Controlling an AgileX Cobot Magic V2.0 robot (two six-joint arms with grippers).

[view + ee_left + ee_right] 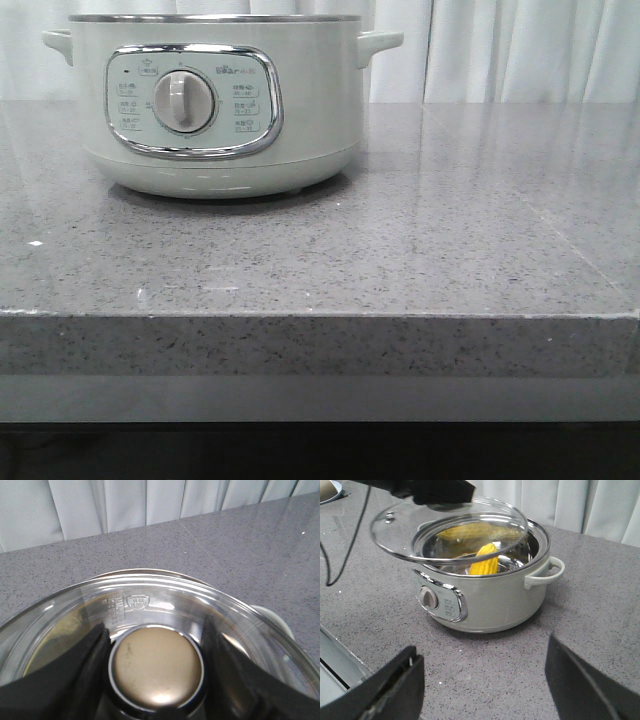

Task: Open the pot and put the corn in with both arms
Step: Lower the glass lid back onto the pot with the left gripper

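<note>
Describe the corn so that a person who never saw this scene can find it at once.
Look at the grey stone counter and find the large pale mint-green electric pot on it. A glass lid is held above its open steel bowl; inside stands the corn, leaning on the wall. It is the only bright yellow thing there.

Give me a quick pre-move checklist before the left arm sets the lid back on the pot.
1. Corn inside the pot: ok, it stands leaning in the steel bowl, below the rim.
2. Left gripper on the lid knob: ok, a finger sits at each side of the knob; firmness of contact cannot tell.
3. Lid clear of the pot: ok, held tilted above the rim, offset toward the control panel side.
4. Right gripper out of the way: ok, open, empty, back from the pot over the countertop.
5. Lid centred over the rim: not ok, needs aligning and levelling.
</note>
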